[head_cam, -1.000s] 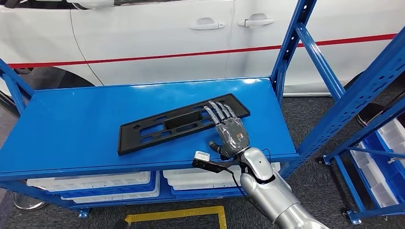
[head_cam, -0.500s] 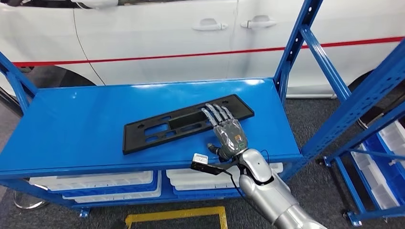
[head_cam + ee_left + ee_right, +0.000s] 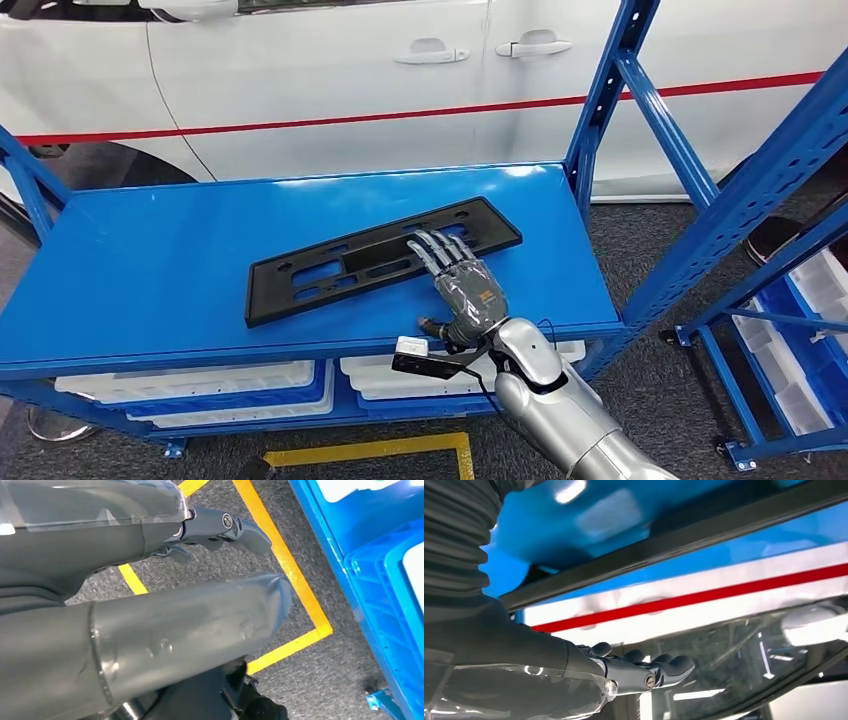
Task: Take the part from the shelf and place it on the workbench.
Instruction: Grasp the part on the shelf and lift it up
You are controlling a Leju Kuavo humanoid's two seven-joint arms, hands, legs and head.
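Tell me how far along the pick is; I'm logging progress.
Nothing looks finished: the black plastic panel lies flat on the blue shelf. In hand: the right hand holds its fingers above the panel's right-hand part, not lifting. Left: gripping it, carrying it and placing it on the workbench.

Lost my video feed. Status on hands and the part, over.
Right hand hovering above black part, fingers spread, no grip. Left hand hangs empty over floor. Part flat on blue shelf. Nothing blocking.
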